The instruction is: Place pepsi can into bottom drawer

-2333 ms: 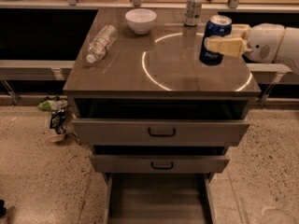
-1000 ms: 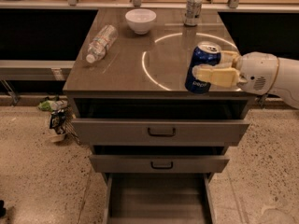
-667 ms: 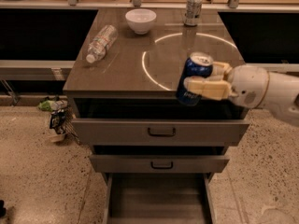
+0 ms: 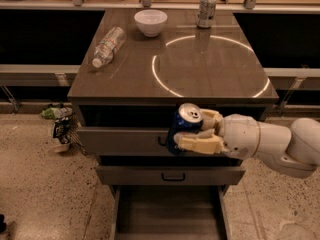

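Observation:
My gripper (image 4: 196, 130) is shut on the pepsi can (image 4: 183, 127), a dark blue can with a silver top. It holds the can in the air in front of the cabinet, level with the top drawer front and off the counter's front edge. The white arm reaches in from the right. The bottom drawer (image 4: 167, 215) is pulled open below, its flat grey floor showing, almost straight under the can.
The brown countertop (image 4: 200, 71) carries a lying clear plastic bottle (image 4: 107, 46), a white bowl (image 4: 150, 22) and a silver-grey can (image 4: 206, 10) at the back. The two upper drawers (image 4: 125, 141) stick out slightly. Litter (image 4: 59, 126) lies on the floor at left.
The gripper carried the pepsi can from above the countertop's right side forward, left and down, past the front edge. It now hangs in front of the drawers.

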